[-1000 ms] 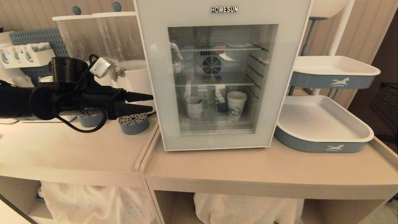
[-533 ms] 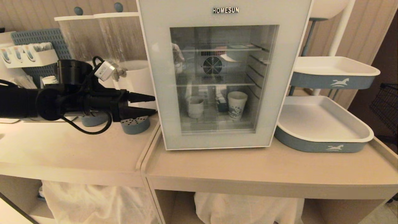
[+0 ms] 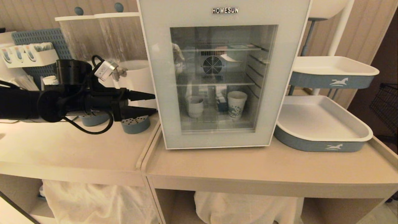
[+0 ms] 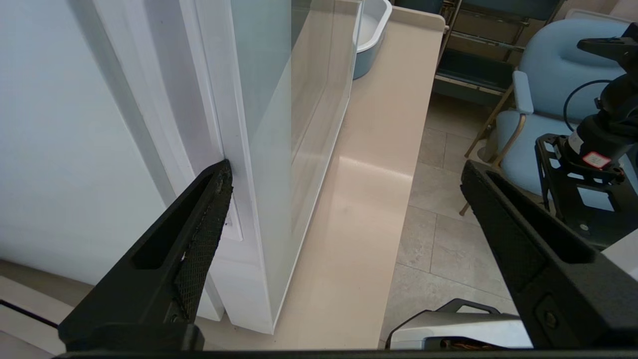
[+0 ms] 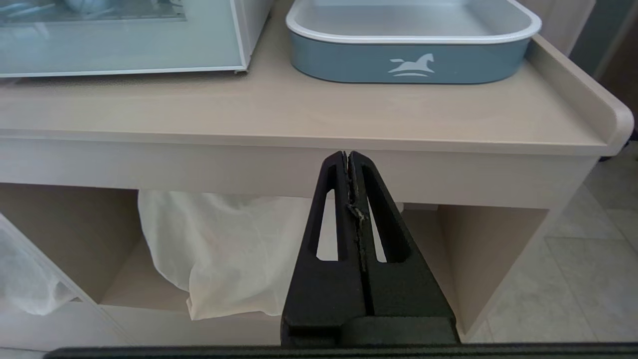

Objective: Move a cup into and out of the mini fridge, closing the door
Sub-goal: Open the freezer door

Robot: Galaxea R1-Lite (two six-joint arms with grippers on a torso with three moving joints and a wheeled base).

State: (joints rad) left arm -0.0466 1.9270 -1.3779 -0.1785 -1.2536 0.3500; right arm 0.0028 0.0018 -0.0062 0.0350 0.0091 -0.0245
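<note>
place: café drinks counter | cues: drink dispensers (image 3: 102, 40), serving trays (image 3: 323, 124)

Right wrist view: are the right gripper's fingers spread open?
No, the right gripper has its two black fingers pressed together along their length, hanging below the front edge of the counter.

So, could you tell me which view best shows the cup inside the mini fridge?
The head view: the cup stands behind the door glass, on the lower shelf. The left wrist view shows only the door's edge; the right wrist view shows only its lower corner.
</note>
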